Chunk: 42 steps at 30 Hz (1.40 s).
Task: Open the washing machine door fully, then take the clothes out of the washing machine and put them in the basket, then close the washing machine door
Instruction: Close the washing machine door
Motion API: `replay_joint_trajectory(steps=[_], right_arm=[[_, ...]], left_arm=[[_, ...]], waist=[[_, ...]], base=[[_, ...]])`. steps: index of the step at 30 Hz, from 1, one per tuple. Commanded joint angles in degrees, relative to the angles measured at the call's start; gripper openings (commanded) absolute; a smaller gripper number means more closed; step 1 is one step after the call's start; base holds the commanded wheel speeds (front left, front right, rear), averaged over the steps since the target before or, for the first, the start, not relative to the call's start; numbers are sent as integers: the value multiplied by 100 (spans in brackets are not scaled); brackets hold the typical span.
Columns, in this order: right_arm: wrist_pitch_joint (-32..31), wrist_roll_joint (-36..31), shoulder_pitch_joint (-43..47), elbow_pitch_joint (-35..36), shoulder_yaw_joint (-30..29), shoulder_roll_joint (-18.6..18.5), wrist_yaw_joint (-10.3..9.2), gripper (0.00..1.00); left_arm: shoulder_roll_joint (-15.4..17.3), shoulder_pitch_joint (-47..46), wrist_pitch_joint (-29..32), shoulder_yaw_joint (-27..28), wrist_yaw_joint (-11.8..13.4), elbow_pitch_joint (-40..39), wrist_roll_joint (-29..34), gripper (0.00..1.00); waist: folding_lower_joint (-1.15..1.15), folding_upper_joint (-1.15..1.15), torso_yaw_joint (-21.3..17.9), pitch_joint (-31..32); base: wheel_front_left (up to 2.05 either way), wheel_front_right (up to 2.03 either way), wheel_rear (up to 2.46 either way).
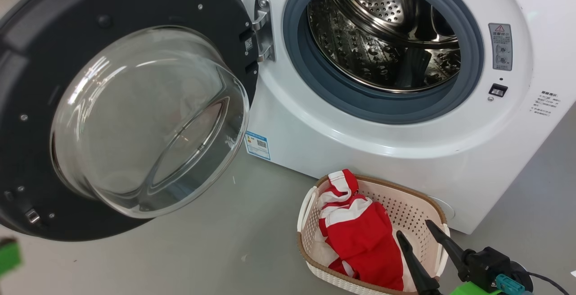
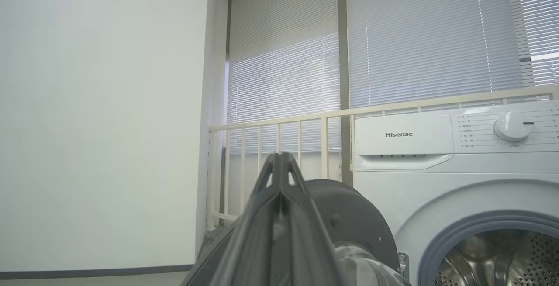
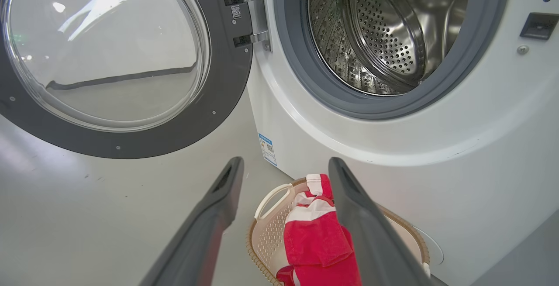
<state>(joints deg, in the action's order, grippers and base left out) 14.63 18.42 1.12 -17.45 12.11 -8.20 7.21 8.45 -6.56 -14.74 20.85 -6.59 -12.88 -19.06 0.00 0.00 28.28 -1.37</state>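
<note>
The large round black-ringed glass washing machine door (image 1: 54,61) stands wide open at 9 o'clock, on the left arm's side. The left pincer (image 2: 279,159), fingers together and empty, has the door's inner face at its 4 o'clock, so it is likely the nearer one for closing. The right pincer (image 1: 413,227) gapes at 5 o'clock above the red clothes (image 1: 360,236) in the cream perforated basket (image 1: 407,209).

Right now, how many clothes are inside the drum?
0 visible in the drum. The red clothes lie in the basket before the washing machine; the drum's near bottom is hidden behind the grey rubber ring.

Left gripper (image 2: 279,157) closed — right gripper (image 3: 286,163) wide
</note>
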Motion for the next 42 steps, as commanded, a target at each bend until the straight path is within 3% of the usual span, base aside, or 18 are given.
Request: replay_joint_trajectory(steps=[1, 5, 12, 13, 21, 25, 26, 32, 42], right_arm=[[37, 18, -6, 153, 105, -22, 28, 100], [37, 13, 14, 159, 101, 1, 28, 100], [37, -2, -5, 176, 107, 27, 28, 100], [37, -2, -5, 176, 107, 27, 28, 100], [37, -12, -32, 191, 125, -7, 28, 100], [37, -25, -34, 204, 125, -17, 28, 100], [37, -34, -28, 216, 123, -19, 28, 100], [37, -52, -55, 230, 168, -49, 28, 100], [37, -41, -153, 241, 202, -117, 28, 100]], left_arm=[[442, -492, -26, 351, -51, 62, -154, 0], [1067, -1103, -26, 539, -80, 623, -588, 0], [2114, -2215, 407, 643, -88, 2189, -1991, 0], [2114, -2215, 407, 643, -88, 2189, -1991, 0], [3012, -3169, 1453, 106, -89, 3966, -3068, 0], [3136, -3602, 2343, -101, -89, 4807, -3675, 0], [3200, -3775, 2838, -193, -89, 5127, -3937, 0], [3226, -4004, 4207, -353, -90, 5891, -4506, 0], [3161, -3972, 5298, -516, -90, 6125, -4876, 0]], waist=[[0, 0, 2, -3], [0, 0, 8, -18], [0, 0, 23, -89], [0, 0, 23, -89], [0, 0, 35, -217], [0, 0, 42, -280], [0, 0, 46, -308], [0, 0, 3, -429], [0, 0, -72, -614]], base=[[0, 0, 0], [0, 0, 0], [0, 0, 0], [0, 0, 0], [0, 0, 0], [0, 0, 0], [0, 0, 0], [0, 0, 0], [0, 0, 0]])
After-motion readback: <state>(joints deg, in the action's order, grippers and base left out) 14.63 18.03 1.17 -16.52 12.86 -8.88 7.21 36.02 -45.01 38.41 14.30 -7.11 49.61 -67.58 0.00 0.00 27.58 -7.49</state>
